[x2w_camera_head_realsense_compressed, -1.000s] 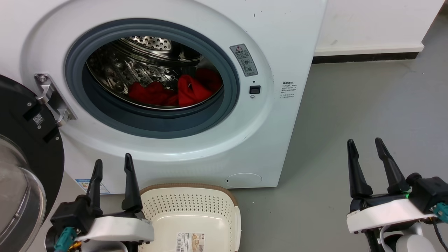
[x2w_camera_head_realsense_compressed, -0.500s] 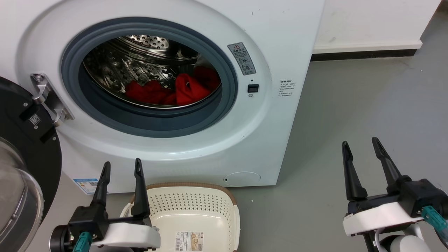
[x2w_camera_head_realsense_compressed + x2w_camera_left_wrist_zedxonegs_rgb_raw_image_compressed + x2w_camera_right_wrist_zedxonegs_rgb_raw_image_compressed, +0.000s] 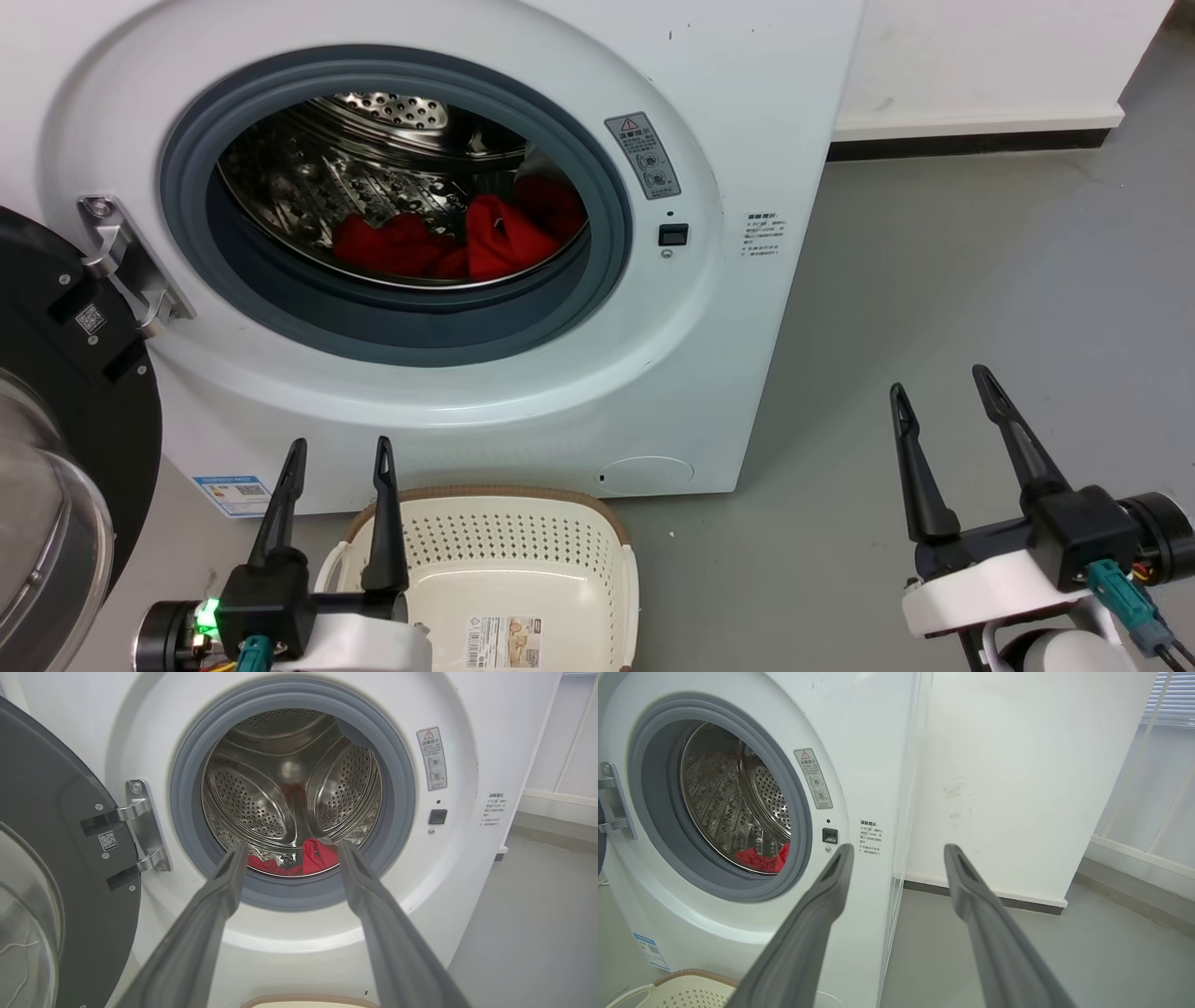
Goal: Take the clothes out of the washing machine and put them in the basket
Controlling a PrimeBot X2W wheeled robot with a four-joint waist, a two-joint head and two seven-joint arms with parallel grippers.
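The white washing machine [image 3: 747, 84] stands with its door swung open. Red clothes [image 3: 467, 243] lie low in its steel drum, also seen as clothes [image 3: 317, 856] and clothes [image 3: 761, 860] in the wrist views. On the floor in front sits the cream basket [image 3: 523, 532] with a brown rim, nothing in it but a paper label. My left gripper [image 3: 341, 450] is open just over the basket's left rim, nothing between its fingers. Off to the right of the machine, above the floor, my right gripper [image 3: 940, 380] is open and holds nothing.
The black-rimmed glass door [image 3: 56, 448] hangs open at the far left, close to my left arm. Grey floor [image 3: 980, 271] stretches right of the machine to a white wall [image 3: 980, 56] with a dark skirting. A grey rubber ring [image 3: 597, 168] lines the drum mouth.
My left gripper has shifted right and now overlaps the basket's left rim. The right gripper has drifted slightly left and turned. The head camera has moved a little, shifting the picture.
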